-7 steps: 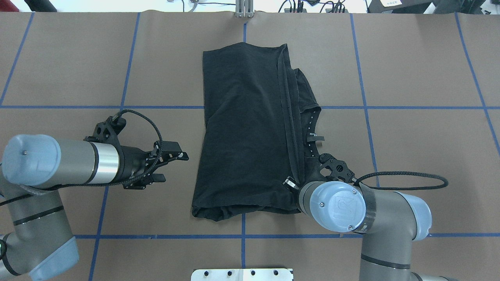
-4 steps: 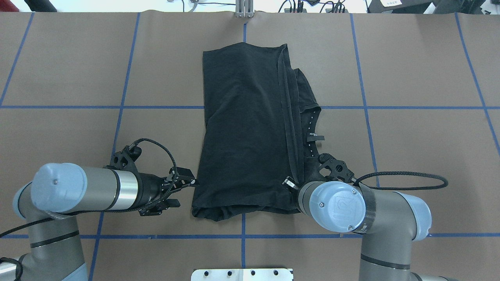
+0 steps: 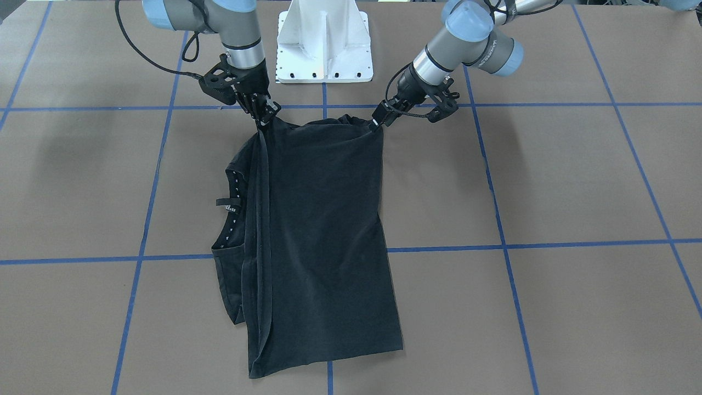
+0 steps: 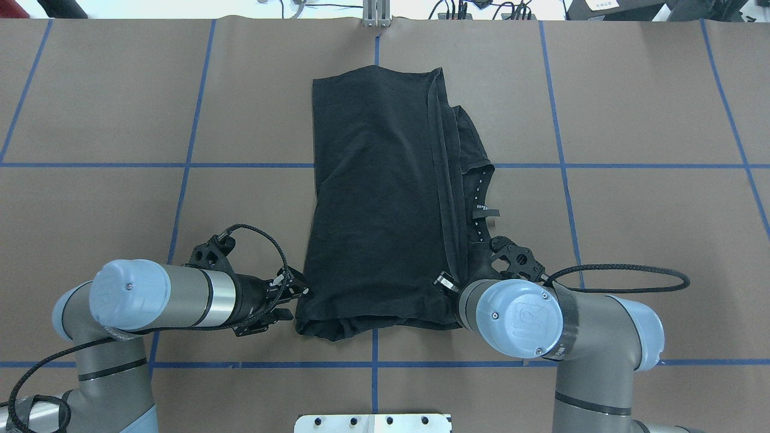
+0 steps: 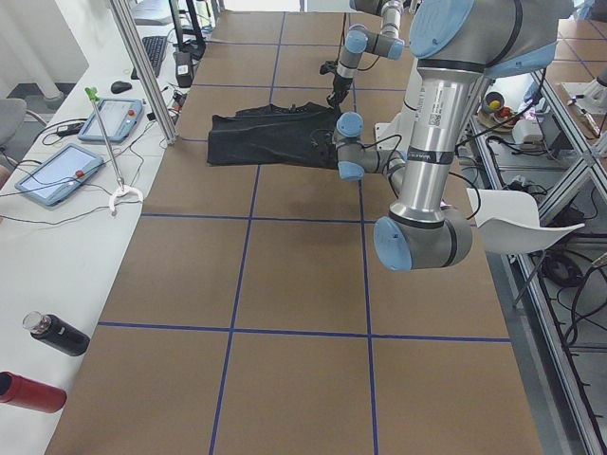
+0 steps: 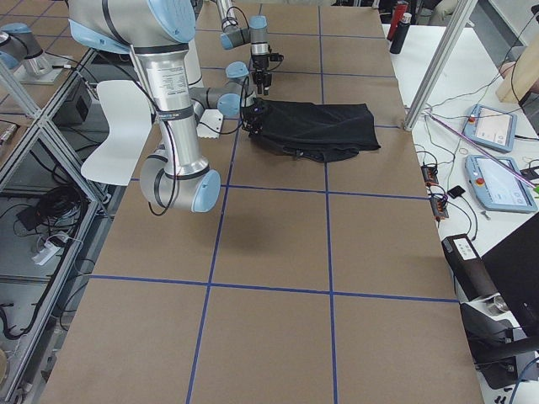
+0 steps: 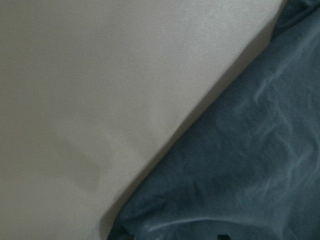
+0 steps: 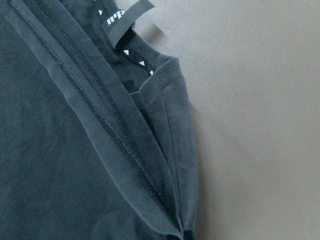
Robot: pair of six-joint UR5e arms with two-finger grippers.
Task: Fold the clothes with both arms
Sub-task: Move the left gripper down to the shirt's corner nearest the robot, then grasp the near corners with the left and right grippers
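Note:
The black T-shirt (image 4: 379, 204) lies folded lengthwise on the brown table, back side up, so its chest graphic is hidden. The neck label (image 8: 122, 20) shows at its right edge. My right gripper (image 3: 267, 118) is shut on the shirt's near right corner, where the hems pinch together in the right wrist view (image 8: 170, 220). In the overhead view my wrist covers this grip. My left gripper (image 4: 293, 300) is low at the near left corner, open, its fingers at the cloth edge. It also shows in the front-facing view (image 3: 377, 123). The left wrist view shows only cloth (image 7: 240, 170) and table.
The white pedestal base (image 3: 323, 44) stands just behind the shirt's near edge. Blue tape lines (image 4: 180, 165) grid the table. A side bench with tablets (image 5: 57, 175) and bottles (image 5: 55, 334) runs along the far side. A metal post (image 5: 142, 71) stands by it.
My left arm has swung towards the robot and right, bringing its gripper from beside the shirt's middle to its near left corner. The right arm and the shirt have not moved.

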